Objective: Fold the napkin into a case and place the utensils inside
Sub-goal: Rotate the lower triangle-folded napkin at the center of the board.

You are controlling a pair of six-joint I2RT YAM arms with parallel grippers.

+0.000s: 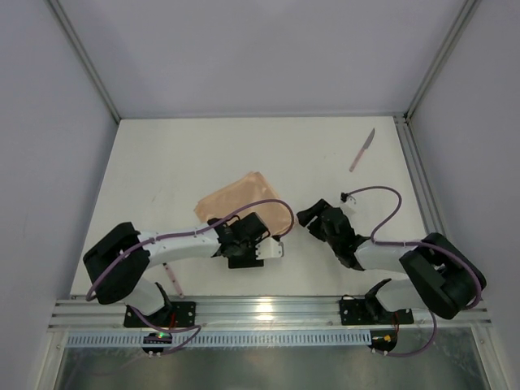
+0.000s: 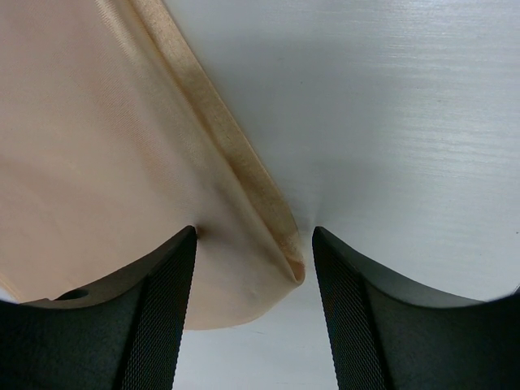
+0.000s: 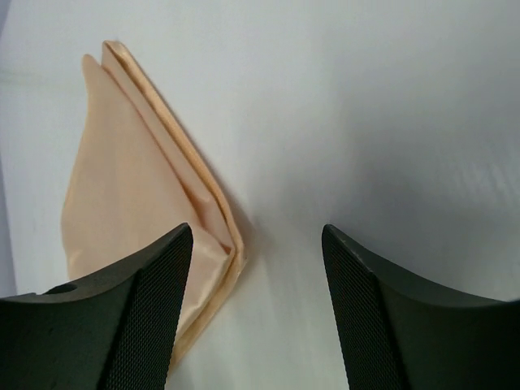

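The white table spreads bare ahead of both my grippers, shut in by grey panels to the sides and beyond. The napkin, part-folded in layers and not yet a narrow case, lies flat just ahead of my left gripper and off to the left of my right gripper. My left jaws stand wide and low over the cloth, with its hemmed corner lying between them, unpinched. My right jaws stand wide too, with the napkin's corner reaching in between them and its layered edge just beside one finger. The knife lies well ahead of my right gripper and a little to its right, close by the table's side rail. A second utensil's pink handle shows by my left arm's base.

The risk, as I judge it, is at that corner. If my left fingers close on only the top layer, a lift would peel the fold open rather than carry it. A low sweep by either finger could drag the thin cloth askew. The knife, thin and flat near the rail, leaves scant room on its rail side for a finger. Open room lies ahead of both grippers and between the two.
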